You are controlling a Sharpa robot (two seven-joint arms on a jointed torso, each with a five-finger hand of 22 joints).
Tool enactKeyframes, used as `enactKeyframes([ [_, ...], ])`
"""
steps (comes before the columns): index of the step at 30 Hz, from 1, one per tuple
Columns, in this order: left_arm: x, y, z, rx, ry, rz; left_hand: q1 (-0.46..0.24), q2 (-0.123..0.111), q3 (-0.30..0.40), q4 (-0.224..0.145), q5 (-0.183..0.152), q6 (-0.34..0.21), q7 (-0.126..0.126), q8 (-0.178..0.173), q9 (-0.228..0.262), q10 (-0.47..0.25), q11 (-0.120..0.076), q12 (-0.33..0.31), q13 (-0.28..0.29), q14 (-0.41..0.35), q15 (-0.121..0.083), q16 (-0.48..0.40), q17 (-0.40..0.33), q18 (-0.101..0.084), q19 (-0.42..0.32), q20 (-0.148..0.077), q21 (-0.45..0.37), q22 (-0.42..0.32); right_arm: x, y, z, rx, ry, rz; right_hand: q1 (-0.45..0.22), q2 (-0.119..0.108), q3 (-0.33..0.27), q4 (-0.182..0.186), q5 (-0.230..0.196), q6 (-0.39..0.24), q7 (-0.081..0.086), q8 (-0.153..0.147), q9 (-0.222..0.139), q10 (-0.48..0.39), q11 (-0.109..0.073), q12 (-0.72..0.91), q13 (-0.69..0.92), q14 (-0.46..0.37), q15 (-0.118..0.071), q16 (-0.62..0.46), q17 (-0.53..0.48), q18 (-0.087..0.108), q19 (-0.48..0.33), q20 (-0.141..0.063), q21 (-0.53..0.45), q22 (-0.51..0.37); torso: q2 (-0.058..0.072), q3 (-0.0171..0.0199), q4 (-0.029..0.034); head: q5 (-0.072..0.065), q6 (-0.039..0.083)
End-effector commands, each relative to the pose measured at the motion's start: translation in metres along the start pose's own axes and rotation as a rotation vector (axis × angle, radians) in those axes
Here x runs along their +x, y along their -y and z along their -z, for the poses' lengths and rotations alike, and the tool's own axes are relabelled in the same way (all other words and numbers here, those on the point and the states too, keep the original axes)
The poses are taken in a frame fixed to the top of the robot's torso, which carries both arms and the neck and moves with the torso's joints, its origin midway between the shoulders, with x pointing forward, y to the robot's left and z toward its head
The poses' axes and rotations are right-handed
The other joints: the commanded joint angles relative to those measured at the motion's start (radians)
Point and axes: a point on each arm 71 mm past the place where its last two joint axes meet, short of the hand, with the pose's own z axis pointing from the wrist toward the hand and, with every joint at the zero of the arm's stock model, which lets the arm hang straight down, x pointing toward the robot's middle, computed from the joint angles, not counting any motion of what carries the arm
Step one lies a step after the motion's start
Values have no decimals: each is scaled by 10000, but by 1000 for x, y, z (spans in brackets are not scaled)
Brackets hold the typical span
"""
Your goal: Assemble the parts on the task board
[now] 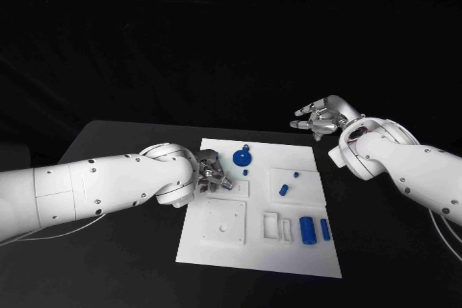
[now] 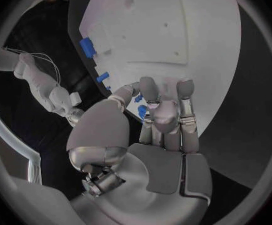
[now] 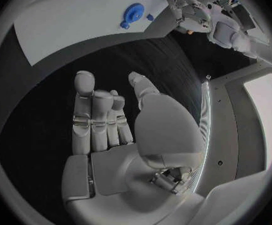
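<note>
The white task board [image 1: 231, 254] lies mid-table. My left hand [image 1: 213, 175] hovers over its left edge with the fingers curled toward the thumb [image 2: 125, 93]. In the left wrist view bits of blue [image 2: 141, 112] show between thumb and fingers; I cannot tell whether they are held or lie on the board behind. A round blue part [image 1: 242, 158] and a small blue piece [image 1: 246, 172] sit just right of that hand. My right hand [image 1: 322, 117] hangs over bare table beyond the board's far right corner, fingers spread, holding nothing [image 3: 105, 120].
A blue peg [image 1: 284, 189] and a tiny blue piece [image 1: 296, 175] lie on the board's right half. Near its right front stand a blue cylinder [image 1: 307, 229], a slimmer blue part [image 1: 326, 229] and two white blocks [image 1: 272, 225]. A raised square plate [image 1: 224, 224] sits front left.
</note>
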Motion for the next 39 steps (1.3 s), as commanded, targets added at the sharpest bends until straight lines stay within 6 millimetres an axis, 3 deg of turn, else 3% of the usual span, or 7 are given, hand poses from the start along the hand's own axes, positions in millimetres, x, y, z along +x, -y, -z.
enactKeyframes([
  [1,6,-5,-1,-360,-423,-326,47,226,565,-594,-70,1755,-948,25,1462,393,-96,66,16,73,-3,89,48,-94,81,38,-79,105,1,0,0,2,-134,21,-52,26,33,-20,69,64,-4,-6,-8,-64,26,-49,-14,12,-56,-59,0,139,411,-33,-21,-12,4,1,1,0,-11],
  [13,8,-3,-2,-330,-595,-450,5,322,524,-565,-190,1827,-972,39,1585,390,-103,191,80,85,9,152,169,-81,112,70,-149,152,2,-1,-1,-2,-135,9,-70,18,92,-55,212,74,-5,-4,-8,-67,22,-50,-16,8,-59,-70,-4,139,408,-36,-28,-14,-4,8,-4,14,-37],
  [25,9,2,-5,-244,-742,-563,-29,503,404,-483,-572,1918,-1028,137,1861,379,-128,471,262,128,19,223,335,-41,153,132,-182,168,2,0,-1,18,-136,11,-101,4,140,-90,341,86,-7,-6,-9,-67,19,-48,-14,13,-62,-62,5,136,410,-41,-16,-11,1,6,-11,17,-43],
  [39,9,4,-9,-291,-863,-680,-3,545,406,-522,-591,1916,-1029,152,1904,381,-133,502,303,135,21,239,376,-31,157,143,-179,172,3,0,-2,44,-170,9,-111,-2,173,-124,408,86,-7,-6,-9,-68,17,-48,-14,9,-64,-72,2,136,407,-42,-27,-14,-1,4,-5,13,-32],
])
